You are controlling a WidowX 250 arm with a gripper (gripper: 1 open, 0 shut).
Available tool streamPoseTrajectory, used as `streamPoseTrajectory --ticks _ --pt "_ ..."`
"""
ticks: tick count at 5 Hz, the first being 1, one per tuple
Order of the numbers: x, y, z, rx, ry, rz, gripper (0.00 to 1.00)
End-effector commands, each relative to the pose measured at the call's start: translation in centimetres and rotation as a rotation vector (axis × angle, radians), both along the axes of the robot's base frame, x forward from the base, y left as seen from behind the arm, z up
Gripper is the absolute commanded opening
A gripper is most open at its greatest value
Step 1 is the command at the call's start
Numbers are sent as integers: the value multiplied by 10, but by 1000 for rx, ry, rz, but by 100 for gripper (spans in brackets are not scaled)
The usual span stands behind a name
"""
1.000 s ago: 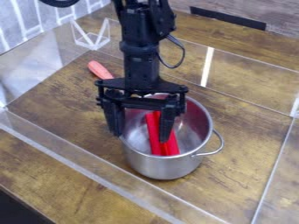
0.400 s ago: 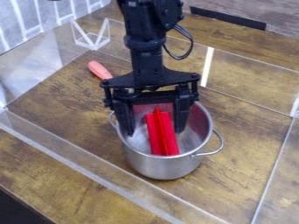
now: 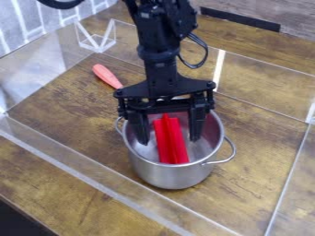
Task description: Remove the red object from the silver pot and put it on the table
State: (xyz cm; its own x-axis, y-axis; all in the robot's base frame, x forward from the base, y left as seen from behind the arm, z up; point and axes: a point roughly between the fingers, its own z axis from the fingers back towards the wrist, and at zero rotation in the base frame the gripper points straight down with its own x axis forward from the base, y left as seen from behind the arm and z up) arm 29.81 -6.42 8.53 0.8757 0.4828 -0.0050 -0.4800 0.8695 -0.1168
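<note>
The red object (image 3: 170,138), a ridged flat block, leans inside the silver pot (image 3: 179,166) in the middle of the table (image 3: 62,120). My gripper (image 3: 169,124) points straight down over the pot, open wide. Its two black fingers (image 3: 138,126) reach past the rim and stand on either side of the block's upper end, not closed on it. The pot's small loop handle sticks out on its right side.
A salmon-pink-handled spoon (image 3: 109,76) lies on the wood left of the pot, behind the arm. Clear acrylic walls (image 3: 219,69) ring the tabletop, with one panel close behind the pot. A white wire stand (image 3: 95,35) sits at the back left.
The gripper has rolled about its vertical axis, so its fingers now straddle the red block more squarely. It has shifted slightly right. The jaws stayed open.
</note>
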Motion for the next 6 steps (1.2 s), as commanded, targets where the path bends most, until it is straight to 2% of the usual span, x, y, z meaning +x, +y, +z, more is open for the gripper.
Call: streamPoseTrajectory --ticks 1,2,4,5,6 --pt "17 14 14 7 -84 47 100" --pt "22 22 15 21 -101 79 100" --pt "20 0 8 29 -102 7 100" --pt "27 2 2 41 -107 21 100" --pt "35 10 4 65 -119 40 100"
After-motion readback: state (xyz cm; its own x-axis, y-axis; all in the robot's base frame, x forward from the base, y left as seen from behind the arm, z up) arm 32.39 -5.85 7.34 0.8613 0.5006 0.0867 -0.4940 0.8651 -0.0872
